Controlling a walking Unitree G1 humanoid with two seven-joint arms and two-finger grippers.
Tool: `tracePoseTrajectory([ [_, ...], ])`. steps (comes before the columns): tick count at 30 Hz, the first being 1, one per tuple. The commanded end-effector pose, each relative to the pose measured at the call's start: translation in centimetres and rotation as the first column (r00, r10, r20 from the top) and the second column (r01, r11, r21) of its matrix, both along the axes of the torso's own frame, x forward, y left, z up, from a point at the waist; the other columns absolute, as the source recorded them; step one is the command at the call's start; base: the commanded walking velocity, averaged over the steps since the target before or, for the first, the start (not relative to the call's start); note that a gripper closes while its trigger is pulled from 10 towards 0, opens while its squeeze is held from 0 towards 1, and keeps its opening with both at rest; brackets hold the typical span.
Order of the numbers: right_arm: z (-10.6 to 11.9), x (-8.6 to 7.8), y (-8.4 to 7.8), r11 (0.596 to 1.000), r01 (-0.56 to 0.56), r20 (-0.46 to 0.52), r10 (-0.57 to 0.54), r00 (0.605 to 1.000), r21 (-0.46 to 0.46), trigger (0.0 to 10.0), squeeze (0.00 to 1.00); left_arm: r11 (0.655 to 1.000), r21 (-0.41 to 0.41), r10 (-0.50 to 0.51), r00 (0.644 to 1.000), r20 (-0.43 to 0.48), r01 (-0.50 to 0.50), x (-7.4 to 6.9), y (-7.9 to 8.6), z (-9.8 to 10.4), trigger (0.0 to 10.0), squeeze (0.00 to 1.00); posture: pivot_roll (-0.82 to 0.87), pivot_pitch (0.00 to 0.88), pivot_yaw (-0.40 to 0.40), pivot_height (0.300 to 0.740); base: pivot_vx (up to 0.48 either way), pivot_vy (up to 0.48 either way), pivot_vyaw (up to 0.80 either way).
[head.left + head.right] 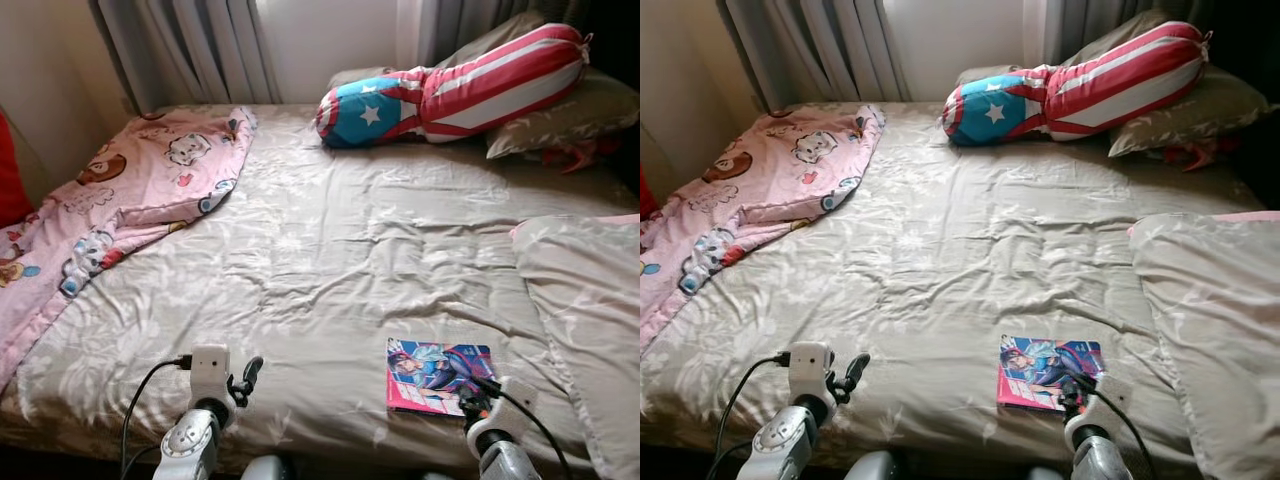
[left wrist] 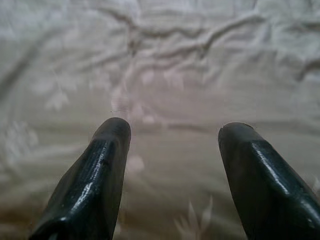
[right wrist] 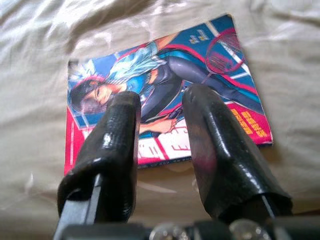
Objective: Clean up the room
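A big bed (image 1: 330, 260) has a pink blanket (image 1: 120, 200) on its left side and a long star-and-stripes pillow (image 1: 450, 85) at the top. A comic book (image 1: 438, 375) lies flat near the front edge. The right gripper (image 3: 160, 107) hangs over the book, fingers apart, holding nothing. The left gripper (image 2: 172, 132) is spread wide above bare sheet.

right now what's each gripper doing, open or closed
left gripper: open, holding nothing, over the bedsheet.
right gripper: open, fingers spread over the comic book, not gripping it.
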State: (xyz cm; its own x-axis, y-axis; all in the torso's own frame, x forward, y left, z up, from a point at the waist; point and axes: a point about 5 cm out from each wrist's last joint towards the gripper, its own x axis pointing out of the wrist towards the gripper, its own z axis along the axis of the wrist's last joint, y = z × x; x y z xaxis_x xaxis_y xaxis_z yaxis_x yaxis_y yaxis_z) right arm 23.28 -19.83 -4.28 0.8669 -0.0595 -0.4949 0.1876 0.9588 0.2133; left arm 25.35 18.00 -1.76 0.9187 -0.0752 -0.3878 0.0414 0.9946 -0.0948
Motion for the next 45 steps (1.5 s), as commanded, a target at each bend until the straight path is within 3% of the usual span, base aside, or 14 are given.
tracePoseTrajectory([
  [1, 0.0, 0.2, 0.4, 0.998, -0.053, -0.018, 0.053, 0.998, -0.032, 10.0, 0.0, 0.999, -0.002, 0.034, 0.999, -0.023, -0.034, -0.2, 0.4, -0.4, 10.0, 0.0, -0.05, 0.0, -0.008, 0.683, 0.0, 0.0, 0.0],
  [8, -1.4, -1.1, 1.3, 0.994, -0.105, -0.137, 0.098, 0.986, -0.042, 10.0, 0.0, 1.0, 0.029, 0.004, 0.992, -0.125, 0.0, -1.4, 0.1, -2.1, 10.0, 0.0, -0.04, 0.0, -0.012, 0.733, 0.0, 0.0, 0.0],
  [12, -2.0, -1.9, 1.8, 0.991, -0.127, -0.187, 0.117, 0.976, -0.045, 10.0, 0.0, 0.998, 0.051, -0.016, 0.983, -0.182, 0.026, -2.0, 0.1, -2.8, 10.0, 0.0, -0.04, 0.0, -0.013, 0.74, 0.0, 0.0, 0.0],
  [15, -2.8, -3.0, 1.8, 0.987, -0.145, -0.264, 0.123, 0.957, -0.063, 10.0, 0.0, 0.998, 0.064, -0.009, 0.972, -0.236, 0.025, -2.7, 0.2, -3.5, 10.0, 0.0, -0.05, 0.0, -0.006, 0.74, 0.0, 0.0, 0.0],
  [22, -4.9, -7.4, 0.4, 0.985, -0.15, -0.428, 0.101, 0.898, -0.081, 10.0, 0.0, 0.996, 0.09, 0.036, 0.932, -0.361, -0.003, -4.6, 0.9, -4.9, 10.0, 0.0, -0.05, 0.0, 0.002, 0.74, 0.0, 0.0, 0.0],
  [34, -4.8, -7.5, -0.7, 0.977, -0.17, -0.441, 0.096, 0.893, -0.131, 10.0, 0.0, 0.994, 0.087, 0.093, 0.894, -0.439, -0.061, -6.0, 1.0, -5.9, 10.0, 0.0, -0.04, 0.0, -0.012, 0.74, 0.0, 0.0, 0.0],
  [45, -4.4, -6.7, -0.8, 0.969, -0.2, -0.416, 0.125, 0.901, -0.143, 10.0, 0.0, 0.992, 0.094, 0.124, 0.864, -0.487, -0.089, -7.3, 1.4, -6.6, 10.0, 0.0, -0.04, 0.0, -0.014, 0.74, 0.0, 0.0, 0.8],
])
